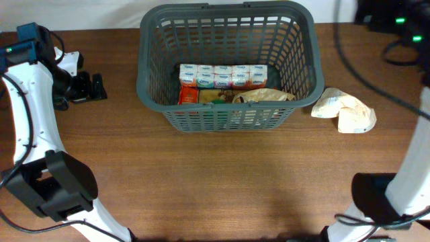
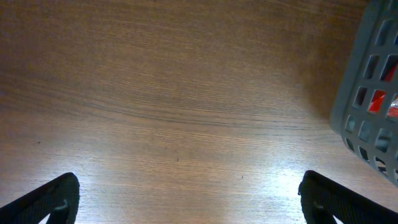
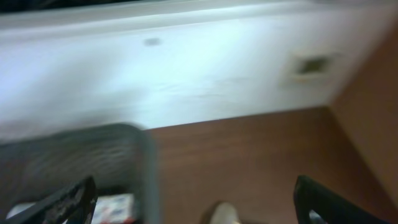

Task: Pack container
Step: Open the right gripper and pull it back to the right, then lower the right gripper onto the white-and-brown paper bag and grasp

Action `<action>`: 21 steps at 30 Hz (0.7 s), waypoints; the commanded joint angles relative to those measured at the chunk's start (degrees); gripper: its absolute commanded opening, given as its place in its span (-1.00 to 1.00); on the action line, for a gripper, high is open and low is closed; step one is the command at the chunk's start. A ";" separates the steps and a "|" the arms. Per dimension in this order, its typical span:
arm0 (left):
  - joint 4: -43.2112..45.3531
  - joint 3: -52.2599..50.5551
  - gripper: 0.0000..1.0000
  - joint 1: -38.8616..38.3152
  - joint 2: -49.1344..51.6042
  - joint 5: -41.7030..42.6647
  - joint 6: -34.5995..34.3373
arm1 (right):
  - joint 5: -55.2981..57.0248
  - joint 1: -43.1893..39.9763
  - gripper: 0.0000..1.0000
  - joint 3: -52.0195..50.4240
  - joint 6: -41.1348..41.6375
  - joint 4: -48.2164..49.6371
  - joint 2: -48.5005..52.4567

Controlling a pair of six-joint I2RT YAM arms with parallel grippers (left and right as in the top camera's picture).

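Observation:
The dark grey slotted basket (image 1: pixel 151 81) stands at the back middle of the table. Inside it lie a row of small white cartons (image 1: pixel 222 75), an orange pack (image 1: pixel 188 94) and a tan bag (image 1: pixel 265 96). My left gripper (image 1: pixel 89 87) is open and empty over bare wood left of the basket. In the left wrist view its jaws (image 2: pixel 186 208) are spread wide, and the basket's corner (image 2: pixel 367 93) shows at the right. My right gripper (image 3: pixel 199 208) is open and empty in a blurred view, high above the table. I cannot see this gripper from overhead.
A crumpled white bag (image 1: pixel 346 111) lies on the table right of the basket; its pale tip (image 3: pixel 225 214) shows between the right jaws. Arm bases stand at the front left (image 1: pixel 57 185) and front right (image 1: pixel 379 195). A white wall (image 3: pixel 186 74) lies behind the table.

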 commanded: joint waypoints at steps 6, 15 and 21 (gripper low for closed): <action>0.13 -0.33 0.98 0.13 0.39 0.61 -0.70 | -3.48 -12.31 0.98 -10.82 7.96 -1.92 9.57; 0.15 -0.33 0.99 0.13 0.39 0.61 -0.70 | -7.54 -14.10 0.98 -25.99 5.66 -1.27 16.09; 0.15 -0.33 0.98 0.13 0.39 0.61 -0.70 | -7.61 -14.12 0.97 -37.64 -2.25 3.15 16.26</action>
